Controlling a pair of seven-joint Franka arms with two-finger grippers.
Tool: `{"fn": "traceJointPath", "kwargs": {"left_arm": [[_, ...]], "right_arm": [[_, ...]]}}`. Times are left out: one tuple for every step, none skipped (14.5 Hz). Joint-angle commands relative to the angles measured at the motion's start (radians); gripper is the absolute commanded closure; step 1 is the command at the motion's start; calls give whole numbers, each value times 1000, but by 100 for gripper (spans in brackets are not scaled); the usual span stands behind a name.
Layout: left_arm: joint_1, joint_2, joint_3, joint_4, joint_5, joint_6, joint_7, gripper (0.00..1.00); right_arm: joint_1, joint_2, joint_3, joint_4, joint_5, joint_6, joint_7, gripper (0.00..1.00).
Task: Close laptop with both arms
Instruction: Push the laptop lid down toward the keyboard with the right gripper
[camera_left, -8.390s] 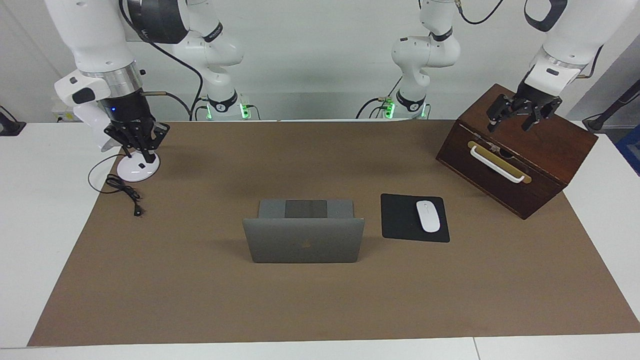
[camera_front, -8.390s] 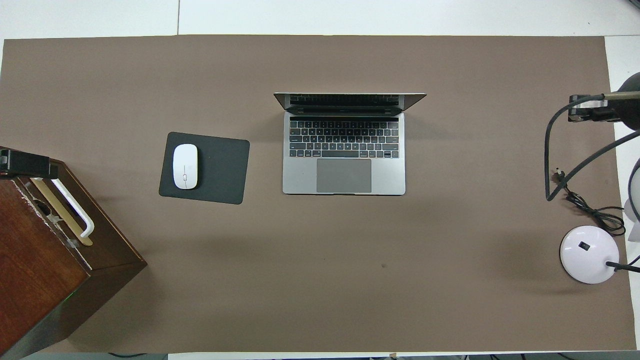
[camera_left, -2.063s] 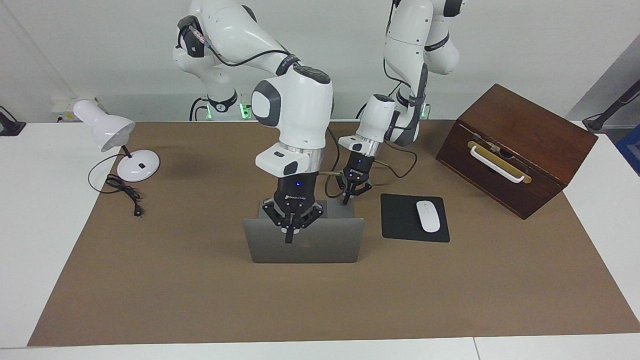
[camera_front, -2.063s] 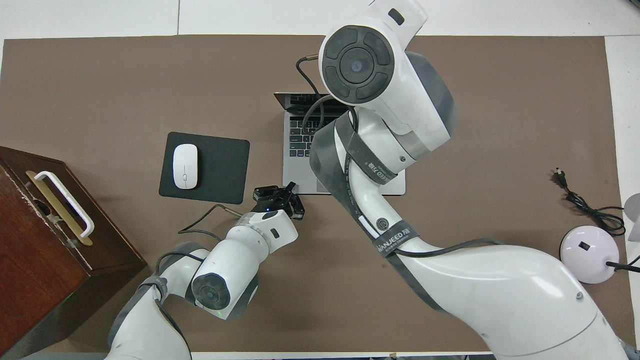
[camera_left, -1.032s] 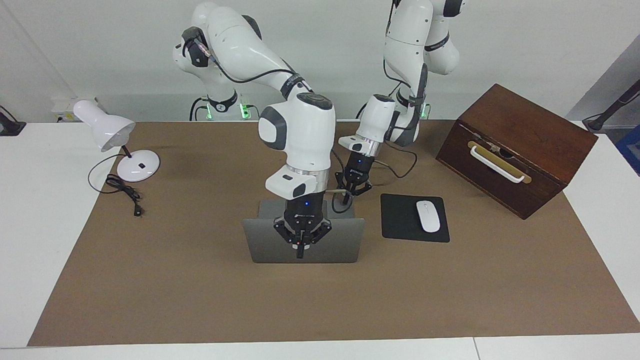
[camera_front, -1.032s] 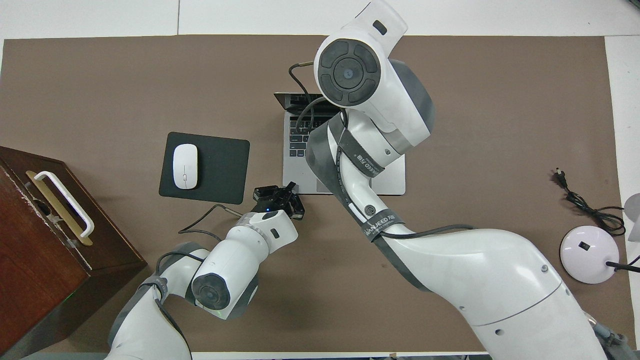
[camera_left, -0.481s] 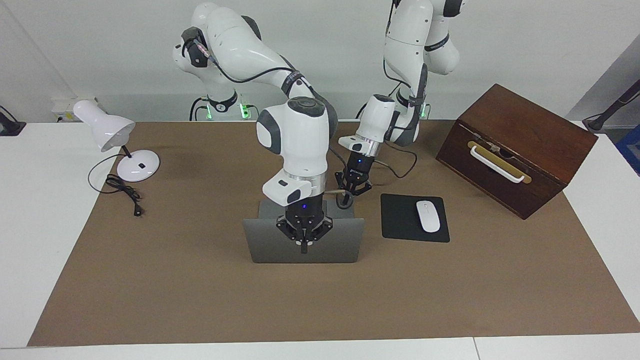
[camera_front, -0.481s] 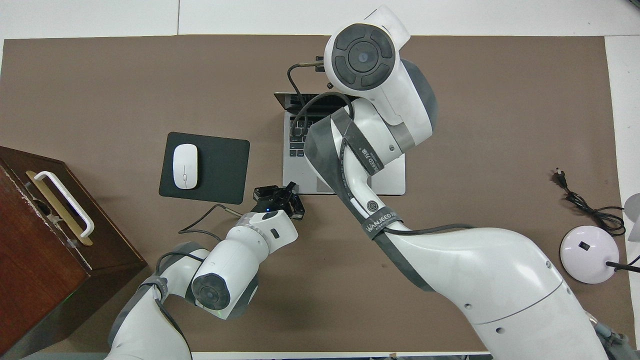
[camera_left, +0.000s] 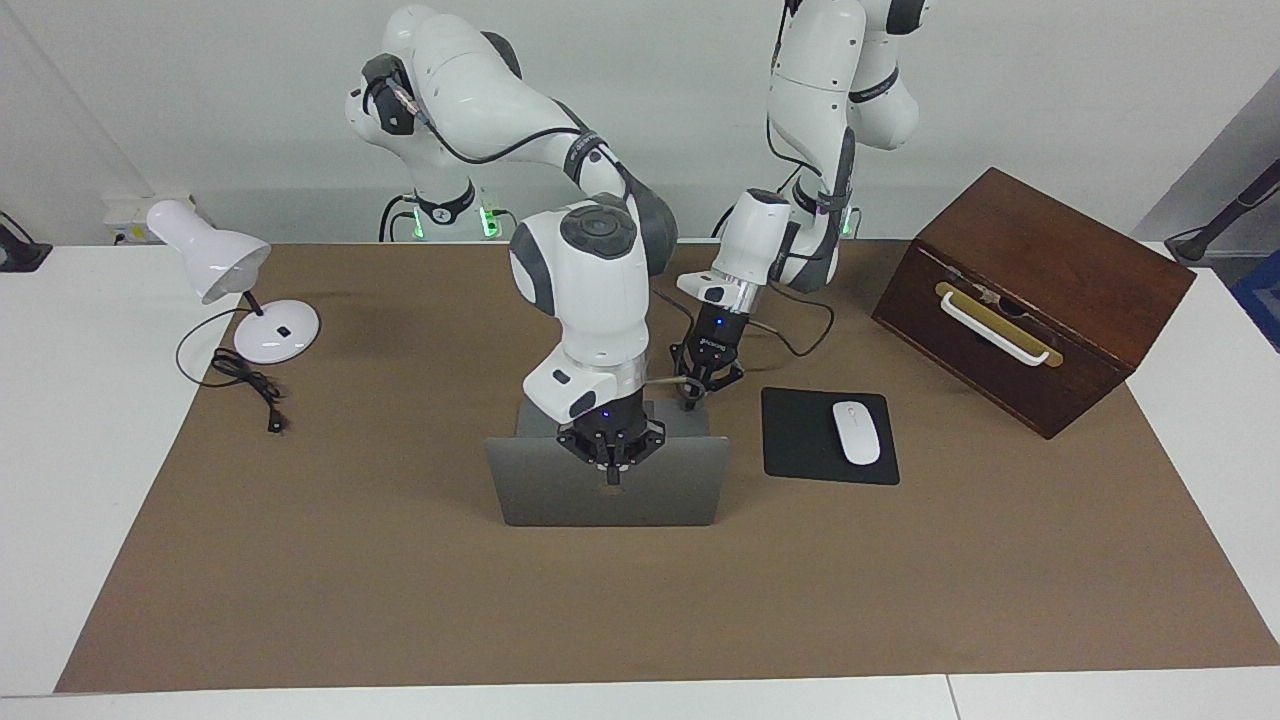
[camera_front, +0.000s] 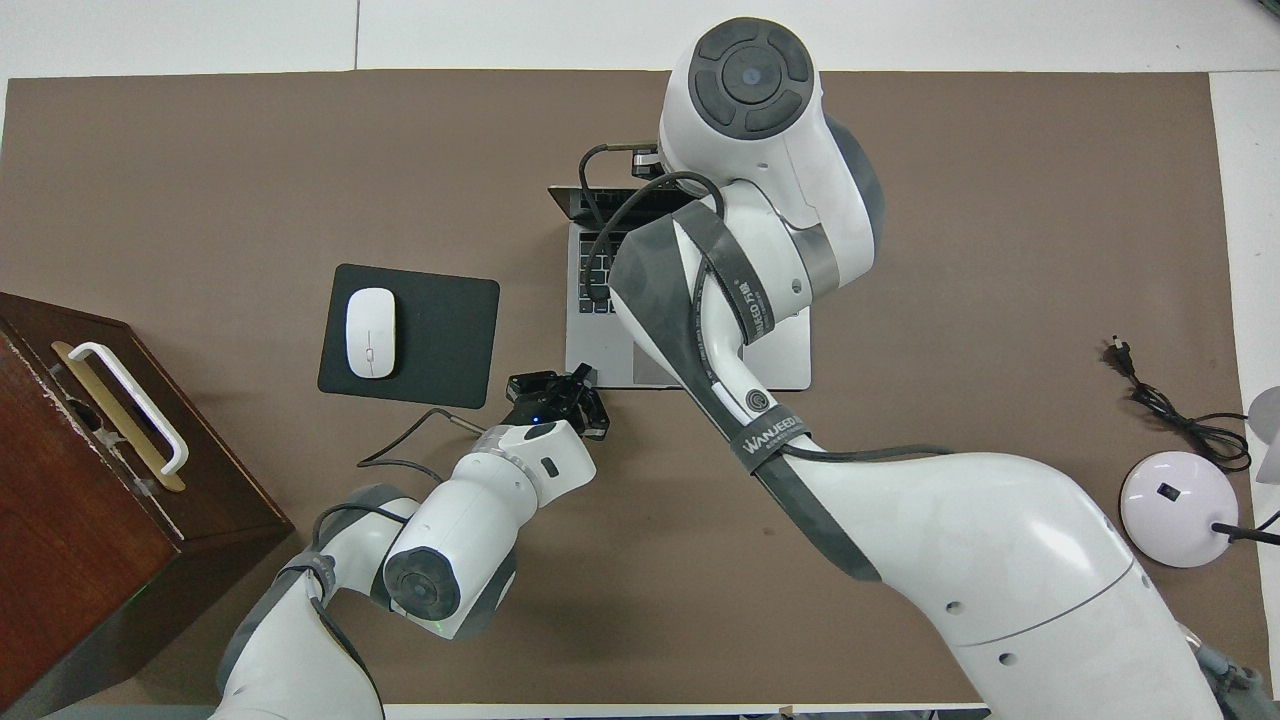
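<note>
The silver-grey laptop (camera_left: 540, 490) stands open in the middle of the brown mat, its lid upright and its logo face turned away from the robots. My right gripper (camera_left: 612, 478) points down, shut, with its tip against the upper middle of that logo face; whether it touches I cannot tell. My left gripper (camera_left: 692, 398) is shut and low at the corner of the laptop's base nearest the robots, toward the left arm's end. In the overhead view the right arm covers most of the laptop (camera_front: 590, 350) and hides the right gripper; the left gripper (camera_front: 572, 380) sits at the base's corner.
A black mousepad (camera_left: 800, 440) with a white mouse (camera_left: 856, 432) lies beside the laptop toward the left arm's end. A brown wooden box (camera_left: 1040, 290) with a white handle stands at that end. A white desk lamp (camera_left: 270, 335) and its cable (camera_left: 245, 385) are at the right arm's end.
My right gripper has come down and across to the lid's logo face and its wrist has swung. The lid still stands upright. The left gripper has come down to the base's corner.
</note>
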Motion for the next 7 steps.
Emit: {"fn": "traceJointPath", "kwargs": {"left_arm": [[-19, 118, 19, 30, -8, 0, 8, 100], [-19, 118, 19, 29, -8, 0, 8, 100], [-19, 118, 19, 29, -8, 0, 8, 100], [-19, 118, 19, 29, -8, 0, 8, 100], [-19, 118, 19, 29, -8, 0, 8, 100], [-19, 118, 19, 27, -8, 0, 8, 100], [-19, 118, 19, 27, -8, 0, 8, 100]], "right_arm": [[-15, 1, -17, 17, 64, -71, -58, 100], [-15, 1, -17, 18, 75, -94, -62, 100], [-17, 1, -17, 19, 95, -112, -76, 100], [-17, 1, -21, 17, 124, -125, -85, 100], [-24, 1, -21, 17, 148, -131, -87, 100], [-27, 1, -21, 17, 159, -131, -87, 100], [-27, 2, -21, 17, 161, -142, -87, 100]]}}
